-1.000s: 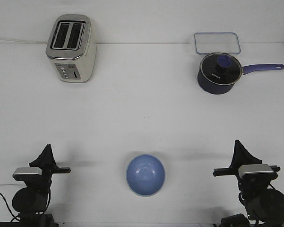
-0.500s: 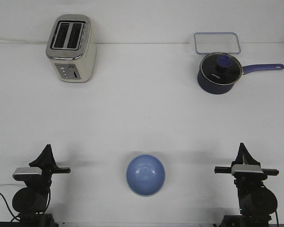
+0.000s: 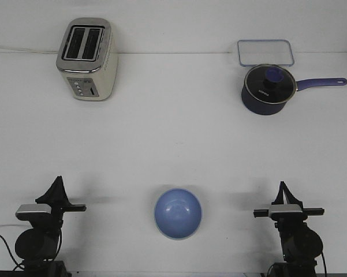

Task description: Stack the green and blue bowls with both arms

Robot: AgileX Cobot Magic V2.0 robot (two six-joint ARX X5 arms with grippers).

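Front view: my right pincer (image 3: 283, 187) has slid left toward the blue bowl (image 3: 178, 213), which sits mid-worktop (image 3: 173, 144) between both arms; I judge an approach. Left pincer (image 3: 58, 184) unmoved. Both pincers are shut; neither holds anything.

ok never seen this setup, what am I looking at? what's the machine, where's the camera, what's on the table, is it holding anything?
It is a two-armed robot, seen by one camera facing forward over a white table. At the near edge sit its left gripper and right gripper, both apart from every object and holding nothing; both are shut. A blue bowl sits upright between them. At the far side stand a toaster, a lidded dark blue saucepan and a clear rectangular lid.
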